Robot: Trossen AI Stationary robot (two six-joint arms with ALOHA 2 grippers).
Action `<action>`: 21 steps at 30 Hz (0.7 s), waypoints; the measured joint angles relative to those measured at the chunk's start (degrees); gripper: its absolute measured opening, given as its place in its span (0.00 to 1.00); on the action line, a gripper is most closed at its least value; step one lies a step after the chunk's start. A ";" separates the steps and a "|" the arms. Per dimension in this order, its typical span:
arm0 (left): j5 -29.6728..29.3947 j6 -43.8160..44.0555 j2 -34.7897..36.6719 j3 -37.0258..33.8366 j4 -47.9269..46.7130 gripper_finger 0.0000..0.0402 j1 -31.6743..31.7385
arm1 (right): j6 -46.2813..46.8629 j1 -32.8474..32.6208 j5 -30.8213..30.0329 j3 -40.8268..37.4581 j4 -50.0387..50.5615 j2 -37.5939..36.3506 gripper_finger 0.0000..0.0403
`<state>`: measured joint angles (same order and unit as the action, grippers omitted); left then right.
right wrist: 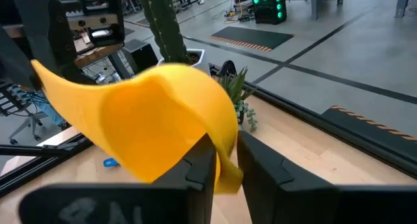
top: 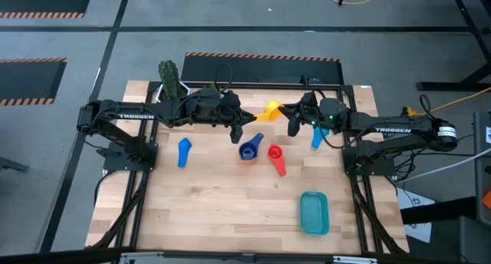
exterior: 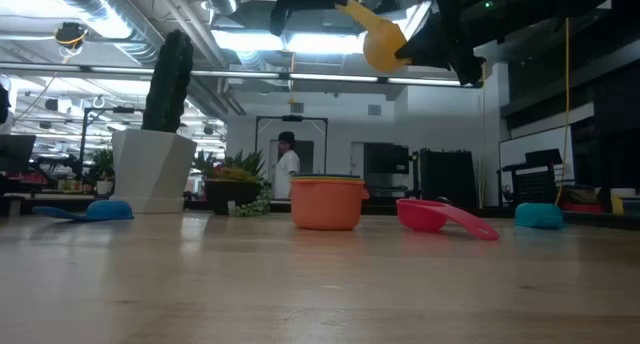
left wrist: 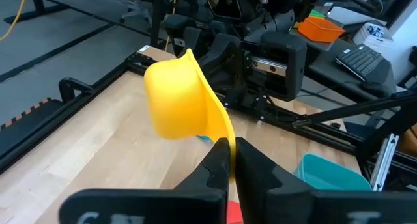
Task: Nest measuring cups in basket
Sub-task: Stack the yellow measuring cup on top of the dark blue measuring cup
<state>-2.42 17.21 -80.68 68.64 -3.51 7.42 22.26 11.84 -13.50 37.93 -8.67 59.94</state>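
The yellow cup (top: pixel 270 109) hangs above the tabletop's (top: pixel 222 202) far middle, its handle pinched shut by the left end effector (left wrist: pixel 228 160) while the right end effector (right wrist: pixel 225 160) barely loosens on its rim, basket (top: pixel 314 212) nearer the right arm

- bench (top: pixel 230 210): light wood planks, black frame round it
- cactus (exterior: pixel 167 79) upright in white pot (exterior: pixel 152 171), at a far bench corner
- small leafy plant (exterior: pixel 238 174) in dark pot just beside it
- person (exterior: pixel 287 166) in white top standing far back in the room
- hazard-striped floor mat (top: pixel 261 64) behind the bench
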 joint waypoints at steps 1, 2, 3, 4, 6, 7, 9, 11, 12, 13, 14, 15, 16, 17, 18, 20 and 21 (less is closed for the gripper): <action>0.00 0.00 0.00 0.00 0.01 0.01 0.00 | 0.00 0.00 0.00 0.00 0.14 0.00 0.17; 0.00 0.00 0.00 0.00 0.02 0.01 0.00 | -0.03 0.00 0.01 0.00 0.21 0.00 0.17; 0.00 0.00 0.01 0.00 0.02 0.01 0.00 | -0.20 0.00 0.00 0.00 0.22 0.00 0.17; 0.00 0.00 0.00 0.00 0.02 0.01 0.00 | -0.52 0.00 0.04 0.00 0.26 0.00 0.17; -0.02 0.00 0.01 0.00 0.02 0.01 0.00 | -1.52 0.00 0.12 0.00 0.34 0.00 0.19; -0.02 0.00 0.00 0.00 -0.03 0.01 0.00 | -1.55 0.00 0.51 0.00 0.38 0.00 0.20; -0.06 0.02 0.00 0.00 -0.52 0.01 -0.02 | -1.57 0.04 2.12 0.00 0.53 0.00 0.24; -0.88 0.02 0.00 0.00 -1.34 0.01 -0.04 | -1.82 0.04 3.22 0.00 0.96 0.00 0.28; -1.18 0.02 0.00 0.00 -1.81 0.01 -0.04 | -2.30 0.04 3.57 0.00 1.27 0.00 0.30; -1.31 0.02 0.00 0.00 -2.20 0.01 -0.04 | -3.20 0.02 3.85 0.00 1.69 -0.06 0.32; -1.43 0.02 0.00 0.00 -2.59 0.01 -0.02 | -4.03 0.02 4.00 0.00 2.12 -0.19 0.33; -1.55 0.02 0.01 0.00 -3.10 0.01 -0.02 | -4.92 0.01 4.21 0.00 2.72 -0.44 0.35; -1.53 0.04 0.00 0.00 -3.76 0.01 -0.02 | -5.96 0.00 4.33 0.00 3.60 -0.80 0.35; -1.56 0.06 0.00 0.00 -4.40 0.01 -0.02 | -6.91 0.00 4.34 0.00 4.64 -1.25 0.36; -1.67 0.16 0.01 0.00 -5.15 0.01 -0.02 | -7.82 0.00 4.38 0.00 5.81 -1.92 0.36; -1.91 0.20 0.00 0.00 -6.25 0.01 0.02 | -9.22 -0.02 4.40 0.02 7.75 -3.37 0.36; -2.03 0.20 0.00 0.00 -6.85 0.01 0.02 | -9.33 -0.02 4.40 0.02 8.88 -4.31 0.36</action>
<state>-4.45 17.41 -80.68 68.64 -10.36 7.44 12.93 11.81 -9.10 37.95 0.20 55.64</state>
